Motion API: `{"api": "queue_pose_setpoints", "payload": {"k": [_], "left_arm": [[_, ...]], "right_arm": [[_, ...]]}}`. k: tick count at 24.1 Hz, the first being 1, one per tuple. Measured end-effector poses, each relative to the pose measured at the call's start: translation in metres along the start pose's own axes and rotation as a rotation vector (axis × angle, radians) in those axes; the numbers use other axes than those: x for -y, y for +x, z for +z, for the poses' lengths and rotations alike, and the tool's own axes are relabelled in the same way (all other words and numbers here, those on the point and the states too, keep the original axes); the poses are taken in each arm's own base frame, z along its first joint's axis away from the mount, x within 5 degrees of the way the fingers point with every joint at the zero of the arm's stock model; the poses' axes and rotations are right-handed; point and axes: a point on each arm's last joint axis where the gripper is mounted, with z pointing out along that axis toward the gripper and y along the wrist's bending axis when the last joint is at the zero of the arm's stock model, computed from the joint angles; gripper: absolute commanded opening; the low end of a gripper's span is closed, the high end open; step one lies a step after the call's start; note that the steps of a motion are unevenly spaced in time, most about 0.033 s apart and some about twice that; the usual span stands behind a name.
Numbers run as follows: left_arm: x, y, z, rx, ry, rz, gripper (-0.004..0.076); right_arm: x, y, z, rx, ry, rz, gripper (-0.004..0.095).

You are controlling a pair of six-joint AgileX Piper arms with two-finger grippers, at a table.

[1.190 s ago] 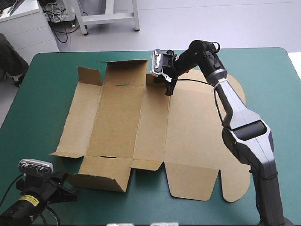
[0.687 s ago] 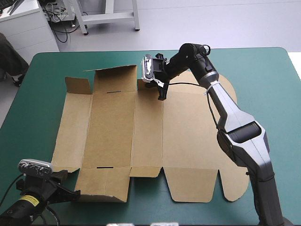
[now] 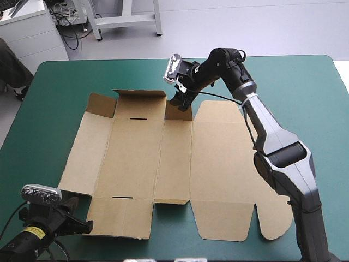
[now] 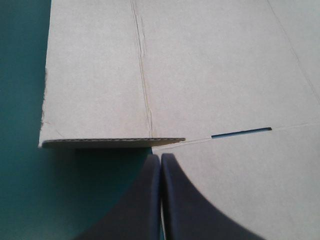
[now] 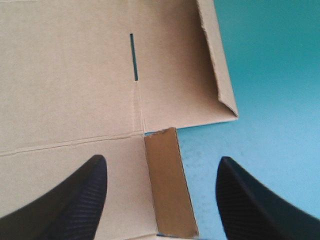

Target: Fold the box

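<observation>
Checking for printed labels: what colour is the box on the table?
Plain brown, no print visible; the box shows best in the high view.

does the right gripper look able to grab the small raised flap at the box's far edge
Likely yes: the right gripper is open and the small flap stands below its fingers, nothing blocking.

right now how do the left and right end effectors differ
The left end effector is shut; the right end effector is open. The left sits by the near left corner of the box; the right is at its far edge. The left has nothing in it; the right is above a small flap. Both are black, and neither grips the box.
</observation>
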Motion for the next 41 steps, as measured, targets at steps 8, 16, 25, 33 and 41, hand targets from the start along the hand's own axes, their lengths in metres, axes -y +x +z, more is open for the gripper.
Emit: {"api": "queue_pose_setpoints", "payload": {"k": [8, 16, 25, 33, 41], "left_arm": [[0.0, 0.0, 0.0, 0.0, -0.001, 0.001, -0.0032], [0.0, 0.0, 0.0, 0.0, -0.003, 0.002, -0.0032], [0.0, 0.0, 0.0, 0.0, -0.003, 0.002, -0.0032], [0.0, 0.0, 0.0, 0.0, 0.0, 0.0, -0.0032], [0.005, -0.013, -0.016, 0.02, 0.041, -0.015, -0.0032]], "right_arm": [[0.013, 0.0, -0.07, -0.058, 0.249, 0.336, -0.0022], [0.03, 0.046, -0.131, -0.07, 0.359, 0.658, -0.0021], [-0.04, 0.12, -0.156, -0.279, 0.307, 0.798, -0.0021], [-0.143, 0.158, -0.182, -0.236, 0.362, 0.8, -0.0022], [-0.213, 0.172, -0.213, -0.145, 0.428, 0.784, -0.0022]]}}
